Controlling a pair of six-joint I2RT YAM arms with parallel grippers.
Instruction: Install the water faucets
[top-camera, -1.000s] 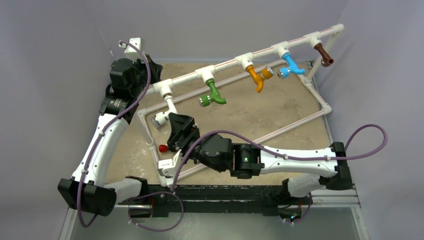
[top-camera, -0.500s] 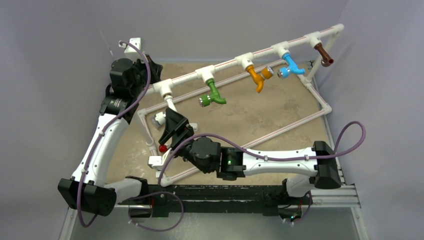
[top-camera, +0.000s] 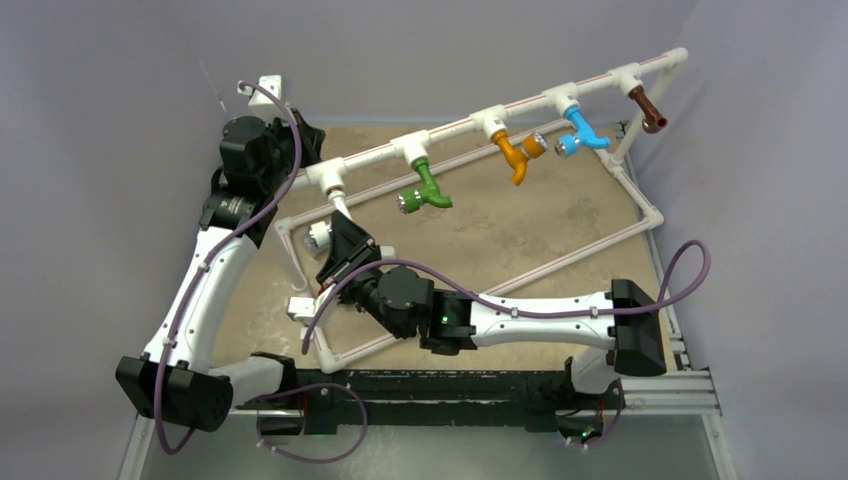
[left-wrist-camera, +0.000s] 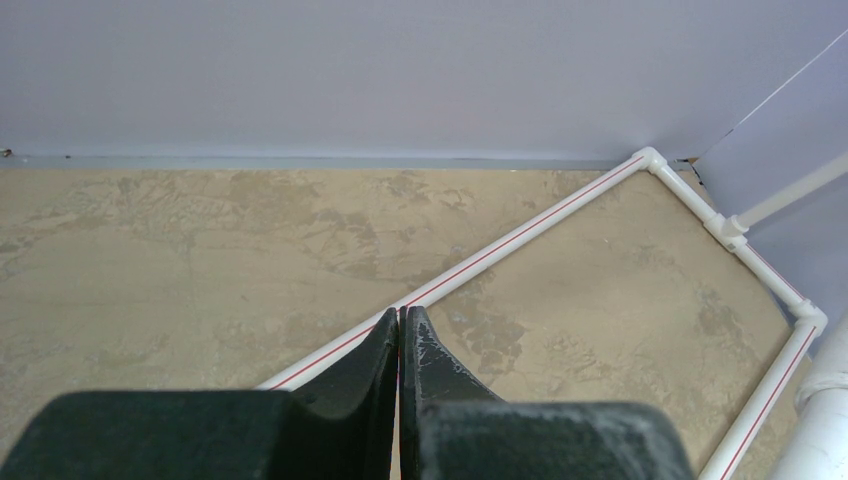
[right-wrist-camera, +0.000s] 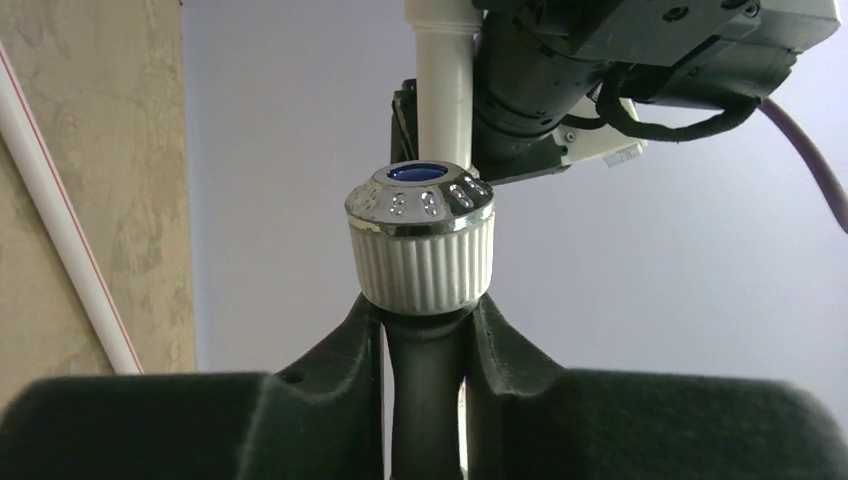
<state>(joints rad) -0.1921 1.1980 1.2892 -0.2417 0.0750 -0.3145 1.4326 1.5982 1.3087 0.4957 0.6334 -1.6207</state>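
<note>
Change: R gripper (right-wrist-camera: 425, 330) just clamped white faucet (right-wrist-camera: 422, 245) hanging below its fitting (top-camera: 328, 178), so twisting it home looks next; L gripper (left-wrist-camera: 400, 345) pinched shut, empty.

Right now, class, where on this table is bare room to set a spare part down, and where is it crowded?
Free: the open mat mid-table, bordered by the green faucet, the blue faucet and the near pipe. Crowded: the near-left corner, where the right gripper clamps the white faucet.

The overhead camera looked down across the whole table (top-camera: 560, 215); wrist cameras peered closely past their fingers (left-wrist-camera: 352, 385); all caught the pipe frame (top-camera: 560, 262).
</note>
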